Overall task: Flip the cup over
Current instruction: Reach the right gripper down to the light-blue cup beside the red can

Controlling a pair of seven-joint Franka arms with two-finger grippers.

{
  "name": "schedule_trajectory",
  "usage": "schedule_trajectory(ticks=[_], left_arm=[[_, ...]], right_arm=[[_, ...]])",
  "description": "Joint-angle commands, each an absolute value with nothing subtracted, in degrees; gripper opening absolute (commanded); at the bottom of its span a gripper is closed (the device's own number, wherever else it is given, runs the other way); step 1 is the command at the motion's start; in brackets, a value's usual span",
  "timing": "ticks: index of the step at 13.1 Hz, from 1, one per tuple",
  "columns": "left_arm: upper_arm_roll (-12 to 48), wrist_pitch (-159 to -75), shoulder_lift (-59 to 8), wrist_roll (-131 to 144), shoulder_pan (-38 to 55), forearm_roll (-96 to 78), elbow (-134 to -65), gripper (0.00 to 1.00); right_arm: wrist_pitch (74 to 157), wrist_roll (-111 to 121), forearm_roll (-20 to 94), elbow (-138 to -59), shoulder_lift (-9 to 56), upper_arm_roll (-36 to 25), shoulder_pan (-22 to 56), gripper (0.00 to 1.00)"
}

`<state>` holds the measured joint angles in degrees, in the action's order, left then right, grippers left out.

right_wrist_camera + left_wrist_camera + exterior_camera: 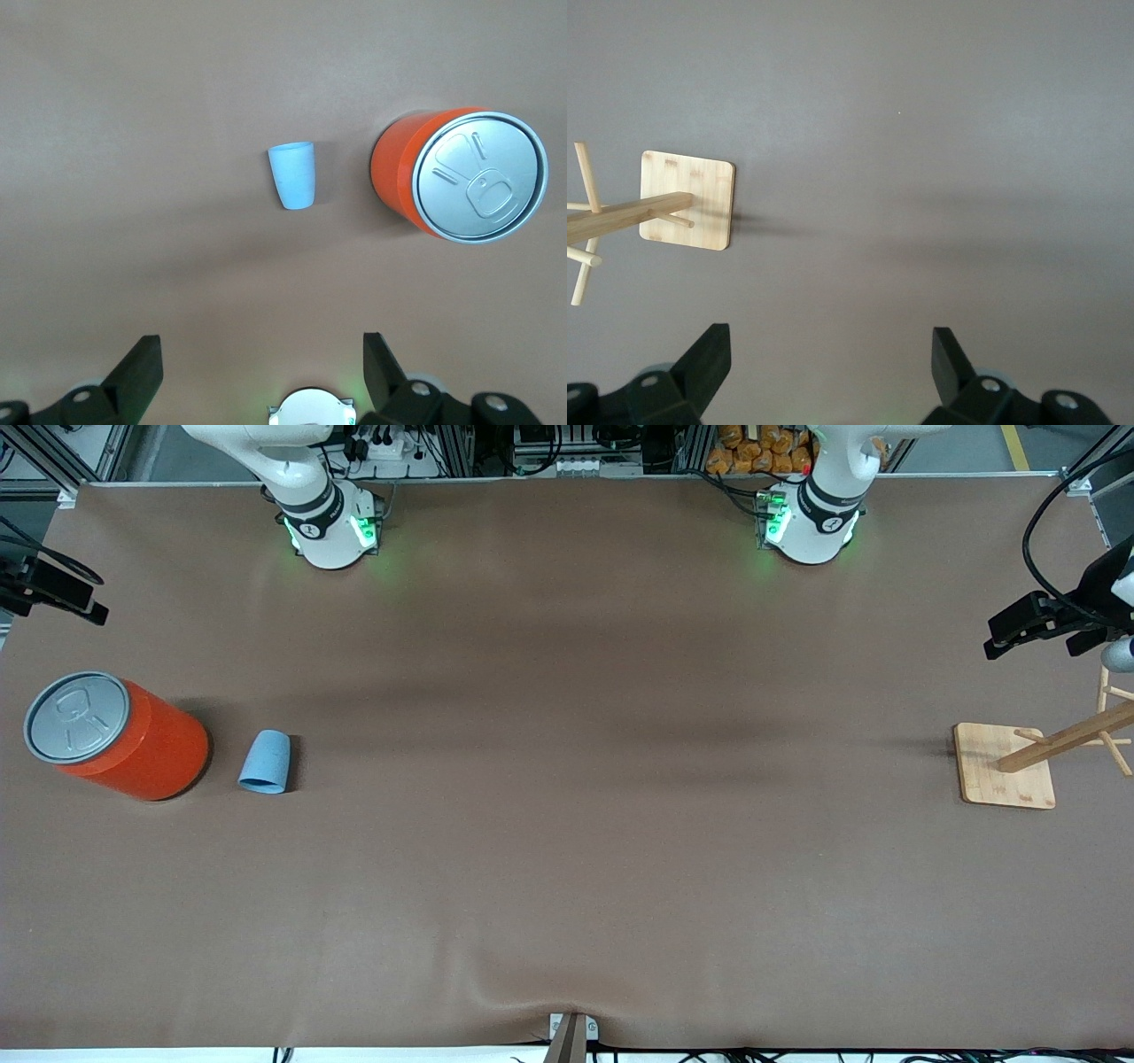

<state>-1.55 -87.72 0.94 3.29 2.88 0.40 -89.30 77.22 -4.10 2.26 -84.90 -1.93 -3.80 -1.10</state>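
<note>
The light-blue cup (265, 762) is on the brown table beside the orange can, toward the right arm's end. Its wider end points toward the front camera, and it looks to be lying on its side. It also shows in the right wrist view (293, 174), small and well below the fingers. My right gripper (93, 598) (261, 363) hangs high over the right arm's end of the table, open and empty. My left gripper (994, 638) (831, 363) hangs high over the left arm's end, open and empty, and waits.
A large orange can (133, 740) (447, 173) with a grey pull-tab lid stands upright next to the cup, at the table's end. A wooden peg rack on a square base (1005, 771) (691, 199) stands at the left arm's end.
</note>
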Motion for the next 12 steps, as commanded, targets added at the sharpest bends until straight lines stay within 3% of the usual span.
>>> schedule_trajectory(ticks=[1,5,8,12], left_arm=[[-1.06,-86.66,1.05,2.90,2.73,1.76,-88.51,1.00],[-1.05,-86.22,0.97,2.73,2.64,1.76,-88.51,1.00],[-0.97,-86.22,0.97,2.72,2.64,1.67,-88.51,1.00],[-1.05,-86.22,0.97,2.99,2.72,1.67,-88.51,1.00]], right_arm=[[77.43,-4.75,2.55,-84.20,-2.02,-4.04,-0.79,1.00],[79.27,-4.48,2.99,-85.16,-1.50,-4.04,-1.05,1.00],[86.36,-3.87,2.99,-92.52,-1.06,-4.04,-0.70,1.00],[98.42,-1.25,2.90,-101.24,7.27,-4.04,-1.05,1.00]])
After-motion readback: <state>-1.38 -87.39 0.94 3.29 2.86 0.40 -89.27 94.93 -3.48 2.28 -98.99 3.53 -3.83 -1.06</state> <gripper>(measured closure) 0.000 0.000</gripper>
